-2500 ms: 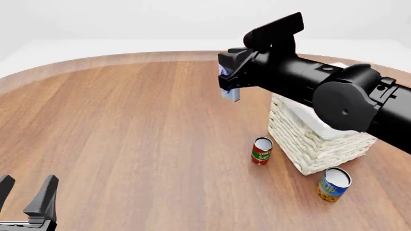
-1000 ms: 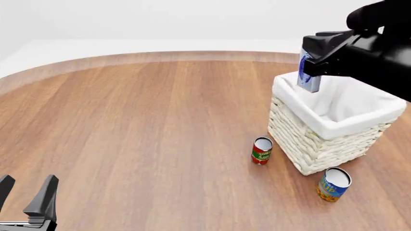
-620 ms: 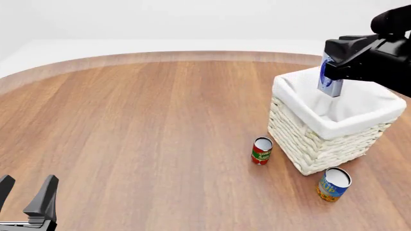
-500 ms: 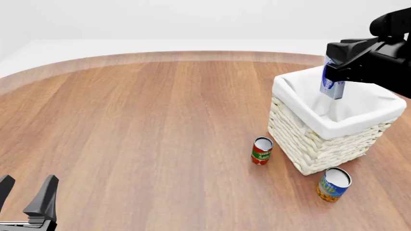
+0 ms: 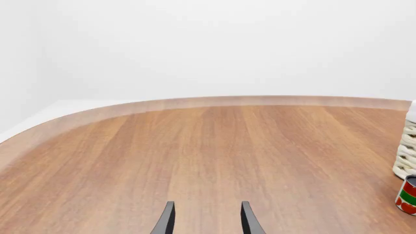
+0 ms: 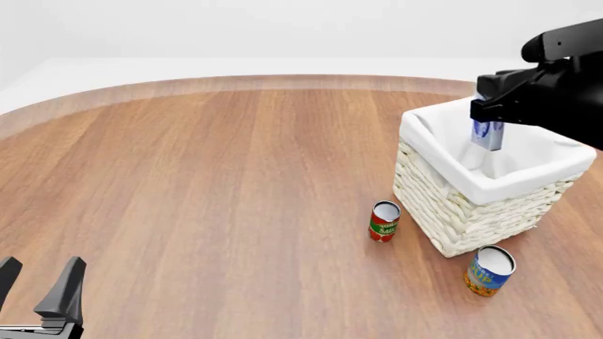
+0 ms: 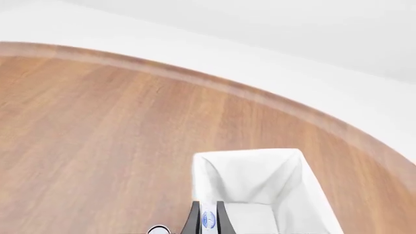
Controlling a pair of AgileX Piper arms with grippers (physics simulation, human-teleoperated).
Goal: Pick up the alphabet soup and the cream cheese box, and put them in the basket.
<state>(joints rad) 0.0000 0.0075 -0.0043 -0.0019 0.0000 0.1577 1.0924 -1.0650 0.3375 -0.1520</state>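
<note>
Front view: my right gripper [image 6: 489, 129] hangs over the open basket [image 6: 443, 201], jaws clamped on the cream cheese box [image 6: 487, 135], held upright above the white liner. The alphabet soup [image 6: 489, 270] stands on the bench [image 6: 207, 183] just beside the basket's near corner; a red and green can [image 6: 383, 221] stands at its left side. My left gripper [image 6: 39, 291] rests low at the near left, jaws apart.

Left wrist view: fingertips [image 5: 167, 219] spread, nothing between them.

Right wrist view: fingers [image 7: 194, 217] pinch the box above the basket's interior.

basket [image 6: 471, 205] mouth open above | red-green can [image 6: 383, 221] beside its wall
</note>
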